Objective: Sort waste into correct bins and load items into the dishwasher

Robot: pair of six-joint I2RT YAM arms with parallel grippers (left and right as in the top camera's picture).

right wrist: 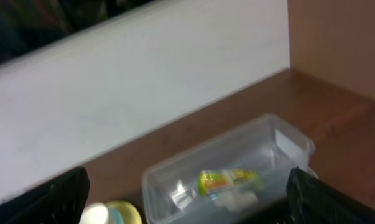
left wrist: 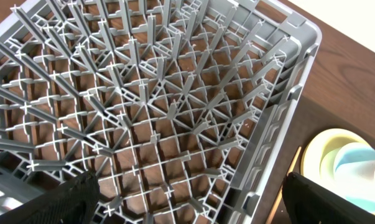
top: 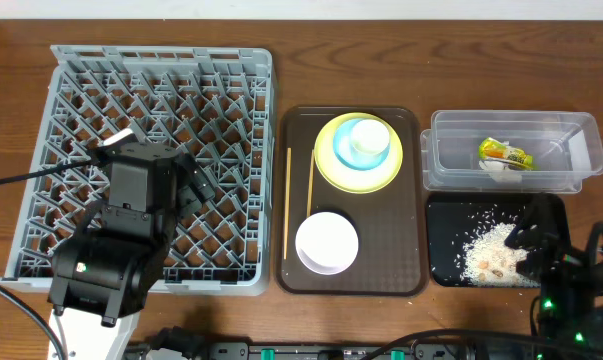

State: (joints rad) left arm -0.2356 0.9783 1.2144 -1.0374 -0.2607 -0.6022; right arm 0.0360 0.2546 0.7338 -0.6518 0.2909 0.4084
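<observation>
The grey dishwasher rack (top: 243, 150) fills the left of the table with nothing in it. My left gripper (top: 151, 160) hovers over it, open; in the left wrist view its fingers (left wrist: 69, 202) frame bare lattice (left wrist: 162, 112). The yellow plate (top: 331, 165) holds the blue-white cup (top: 363, 142) on the brown tray (top: 411, 200), with the white bowl (top: 327, 242) and chopsticks (top: 311, 185) beside it. The wrapper (top: 505, 153) and a white scrap (top: 496, 170) lie in the clear tub (top: 441, 165). Rice (top: 486, 252) is scattered in the black tray (top: 446, 215). My right gripper (top: 561, 245) is open above that tray, holding nothing.
In the right wrist view the clear tub (right wrist: 175, 174) with the wrapper (right wrist: 227, 180) lies ahead between the open fingers (right wrist: 336, 199), with the plate (right wrist: 128, 213) low at the left. A white wall runs behind the table. The plate (left wrist: 318, 149) shows right of the rack.
</observation>
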